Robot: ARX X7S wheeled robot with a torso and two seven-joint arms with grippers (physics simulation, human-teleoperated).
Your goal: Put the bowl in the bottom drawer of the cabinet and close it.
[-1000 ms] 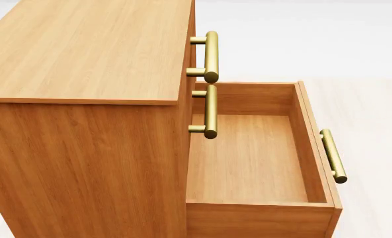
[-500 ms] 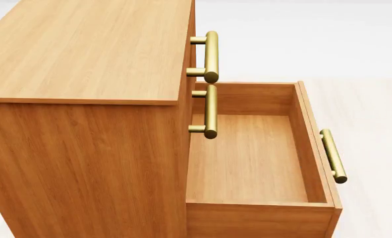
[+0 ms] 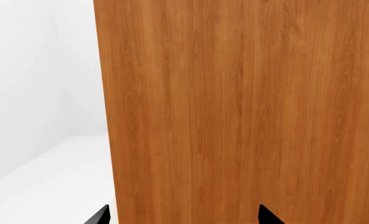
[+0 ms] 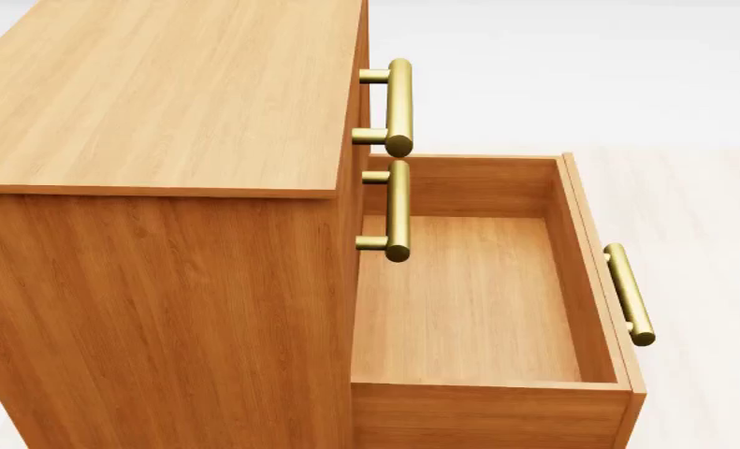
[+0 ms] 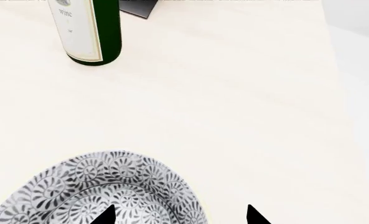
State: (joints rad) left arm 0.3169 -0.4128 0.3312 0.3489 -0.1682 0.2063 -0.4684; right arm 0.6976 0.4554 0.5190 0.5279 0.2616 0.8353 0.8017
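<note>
In the head view the orange-brown cabinet (image 4: 157,94) fills the left side, and its bottom drawer (image 4: 470,299) stands pulled out and empty, its brass handle (image 4: 628,293) on the right. The patterned bowl (image 5: 109,191) shows only in the right wrist view, resting on a pale surface. My right gripper (image 5: 180,215) is open above the bowl's rim, one fingertip (image 5: 104,215) over the bowl, the other over bare surface. My left gripper (image 3: 183,217) is open, facing a flat wooden side of the cabinet (image 3: 247,102). Neither gripper appears in the head view.
A green wine bottle (image 5: 94,30) stands beyond the bowl, with a dark flat object (image 5: 139,7) behind it. The two upper drawers are shut, and their brass handles (image 4: 399,105) (image 4: 398,210) jut out over the open drawer.
</note>
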